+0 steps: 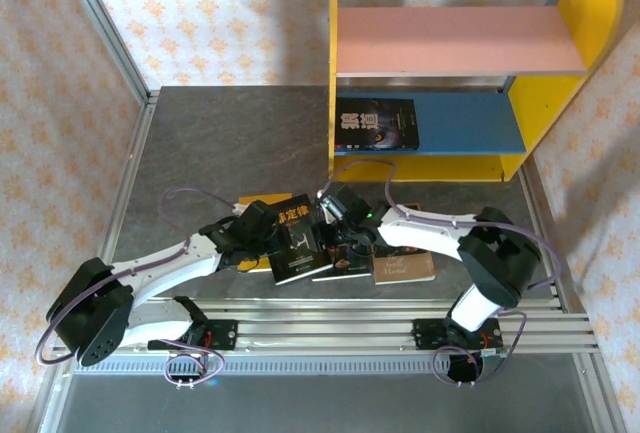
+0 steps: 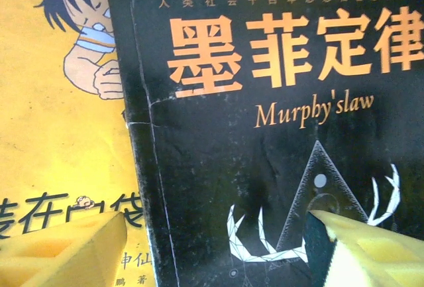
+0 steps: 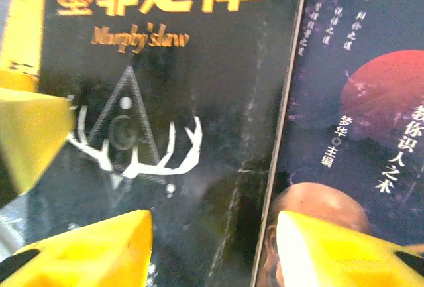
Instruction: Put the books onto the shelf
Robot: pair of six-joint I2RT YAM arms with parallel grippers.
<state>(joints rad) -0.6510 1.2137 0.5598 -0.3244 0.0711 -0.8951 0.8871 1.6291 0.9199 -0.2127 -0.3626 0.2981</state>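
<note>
1. The books (image 1: 318,253) are mostly piled loose and overlapping on the tabletop (image 1: 200,143), near its front edge between the two arms. One dark book (image 1: 375,123) is already on the shelf (image 1: 450,41), at the left end of its blue lower board, just beside the yellow side panel.
2. On top of the pile a black "Murphy's law" book (image 2: 265,154) is seen, laid partly over a yellow cartoon book (image 2: 59,141). A dark purple book (image 3: 358,68) is tucked just under its other edge, and a tan book (image 1: 405,268) lies at the right of the pile.
3. The left end effector (image 2: 217,240) is released – one foam pad is held over the yellow cover, the other over the black one, nothing pinched.
4. The right end effector (image 3: 213,234) is also spread – the black book's edge sits between its pads, nothing clamped.
5. The shelf is at the back of the tabletop, from the centre to the right, just behind the pile.
</note>
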